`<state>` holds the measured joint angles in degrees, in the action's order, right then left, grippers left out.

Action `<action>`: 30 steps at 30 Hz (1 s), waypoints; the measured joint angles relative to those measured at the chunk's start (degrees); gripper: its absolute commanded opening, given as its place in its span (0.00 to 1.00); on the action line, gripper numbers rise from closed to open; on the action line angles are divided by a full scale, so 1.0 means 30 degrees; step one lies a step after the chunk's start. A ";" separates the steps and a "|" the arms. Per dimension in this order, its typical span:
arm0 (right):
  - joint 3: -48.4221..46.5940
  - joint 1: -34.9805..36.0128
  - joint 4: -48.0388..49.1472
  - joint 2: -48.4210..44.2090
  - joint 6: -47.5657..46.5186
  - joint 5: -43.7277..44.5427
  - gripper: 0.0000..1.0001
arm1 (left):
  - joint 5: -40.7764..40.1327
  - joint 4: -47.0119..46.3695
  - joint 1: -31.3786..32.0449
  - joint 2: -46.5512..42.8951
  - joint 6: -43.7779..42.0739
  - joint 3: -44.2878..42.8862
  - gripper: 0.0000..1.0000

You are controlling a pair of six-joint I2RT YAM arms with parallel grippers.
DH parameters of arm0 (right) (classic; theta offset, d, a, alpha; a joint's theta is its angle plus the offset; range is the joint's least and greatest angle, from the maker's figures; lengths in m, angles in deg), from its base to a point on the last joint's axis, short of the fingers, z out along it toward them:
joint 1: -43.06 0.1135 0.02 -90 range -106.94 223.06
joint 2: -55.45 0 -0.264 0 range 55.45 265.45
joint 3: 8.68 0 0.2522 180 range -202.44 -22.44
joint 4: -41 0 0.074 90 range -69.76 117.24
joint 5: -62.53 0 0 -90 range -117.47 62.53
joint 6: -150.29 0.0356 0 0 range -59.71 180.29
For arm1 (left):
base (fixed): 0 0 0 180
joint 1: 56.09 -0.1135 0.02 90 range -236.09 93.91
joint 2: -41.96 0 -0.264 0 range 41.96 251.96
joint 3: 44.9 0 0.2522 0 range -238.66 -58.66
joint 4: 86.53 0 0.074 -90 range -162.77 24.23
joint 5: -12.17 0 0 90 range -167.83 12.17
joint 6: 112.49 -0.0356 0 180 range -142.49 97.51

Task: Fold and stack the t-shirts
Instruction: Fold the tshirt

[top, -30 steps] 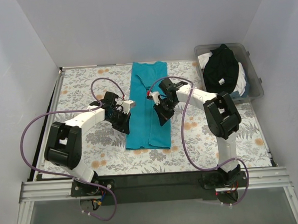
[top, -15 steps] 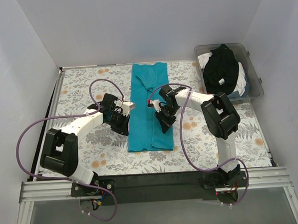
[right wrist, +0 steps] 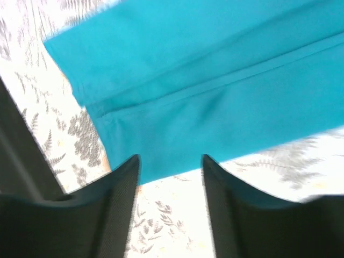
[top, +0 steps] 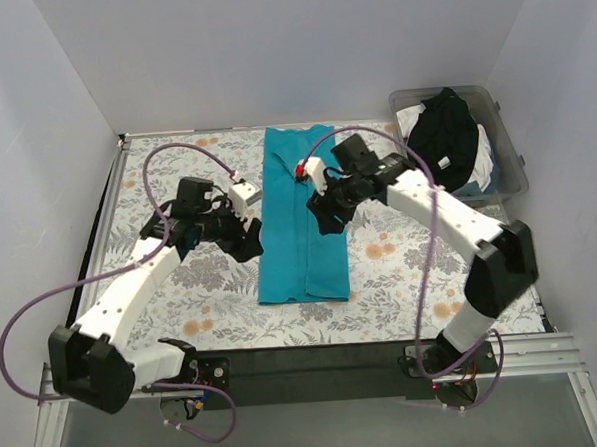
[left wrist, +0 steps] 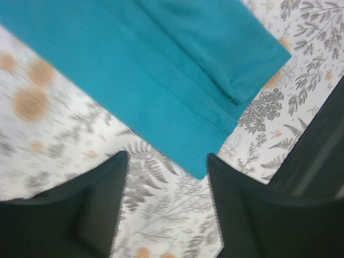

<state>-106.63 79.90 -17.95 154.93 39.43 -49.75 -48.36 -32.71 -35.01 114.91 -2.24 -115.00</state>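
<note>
A teal t-shirt [top: 301, 263] lies folded lengthwise into a long narrow strip down the middle of the floral tablecloth [top: 175, 160]. My left gripper [top: 241, 240] hovers just off the strip's left edge. It is open and empty [left wrist: 166, 161], with a lower corner of the teal t-shirt [left wrist: 177, 80] beyond its tips. My right gripper [top: 326, 214] is over the strip's right half, also open and empty [right wrist: 171, 161], above the teal t-shirt's edge [right wrist: 215, 80]. A black t-shirt [top: 444, 136] with a small white label lies heaped in the bin on whitish cloth [top: 486, 164].
The clear plastic bin [top: 514, 177] stands at the back right corner of the table. White walls close in the left, back and right sides. Purple cables loop from both arms. A black strip [top: 306, 361] runs along the near table edge.
Both grippers have gone from shut to open. The teal shirt now lies flat as a strip. Both arms have lifted, their elbows swinging outward.
</note>
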 measured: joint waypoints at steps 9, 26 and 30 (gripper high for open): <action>0.2987 -0.0051 0.2878 -0.8138 -0.3388 0.0809 0.98 | 0.1617 -0.0743 0.0007 -0.3439 -0.2106 -0.1341 0.95; 1.6283 0.5435 0.7927 -1.1395 -0.9814 0.3118 0.66 | 0.4466 -0.2229 0.1253 -0.5107 -1.3493 0.8313 0.44; 1.7121 0.5880 0.9428 -1.0681 -1.0564 0.3475 0.58 | 0.4138 -0.3067 0.2368 -0.4787 -1.5089 0.9369 0.42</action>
<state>-55.26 97.54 10.34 122.89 7.73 -39.33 -35.94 -41.91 -27.91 100.55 -47.50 -86.89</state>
